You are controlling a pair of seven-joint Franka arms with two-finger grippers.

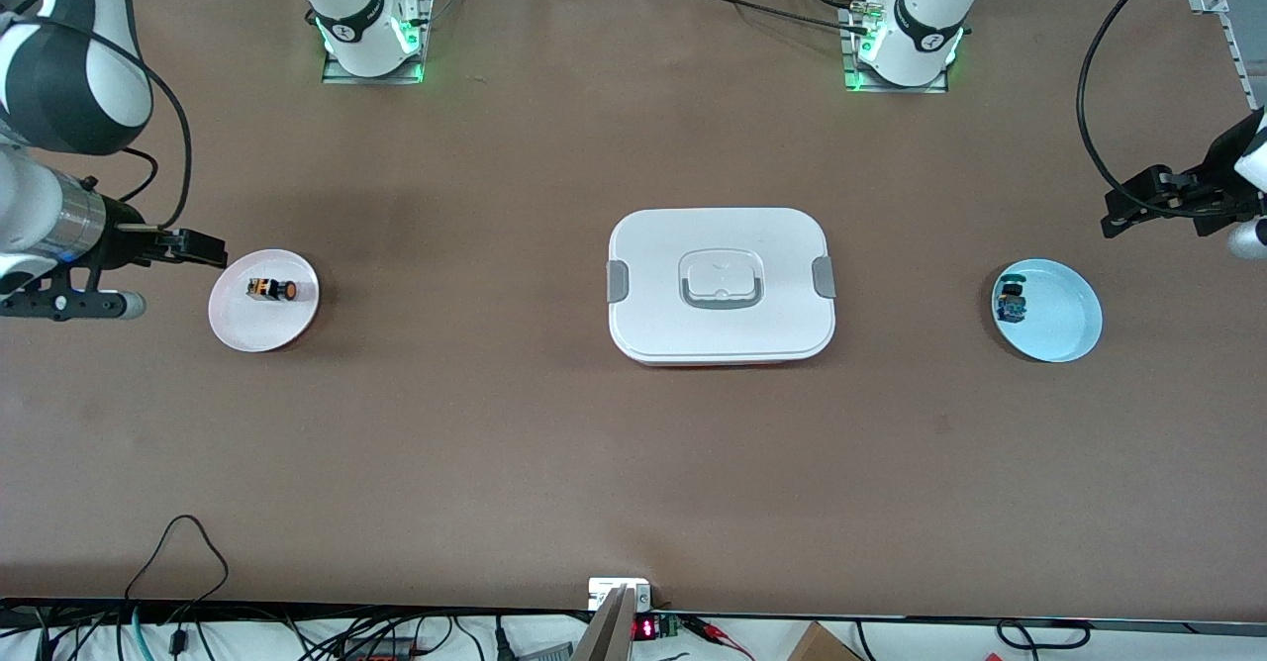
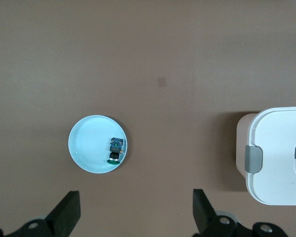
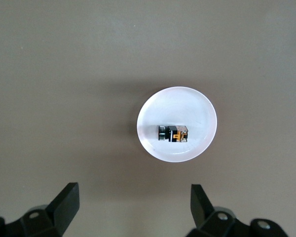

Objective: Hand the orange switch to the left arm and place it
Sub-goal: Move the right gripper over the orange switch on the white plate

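The orange switch (image 1: 271, 290) lies on its side on a white plate (image 1: 238, 330) toward the right arm's end of the table; it also shows in the right wrist view (image 3: 174, 134). My right gripper (image 1: 198, 247) is open and empty, up in the air just off that plate's edge; in its wrist view (image 3: 134, 200) the jaws stand wide apart. The white lidded box (image 1: 722, 285) sits in the table's middle, its edge in the left wrist view (image 2: 278, 155). My left gripper (image 1: 1138, 208) is open and empty, up in the air near the blue plate (image 1: 1064, 320).
A small blue-bodied switch with a dark cap (image 1: 1012, 302) lies on the light blue plate toward the left arm's end of the table; it shows in the left wrist view (image 2: 115, 149). Cables and electronics (image 1: 633, 626) run along the table's edge nearest the front camera.
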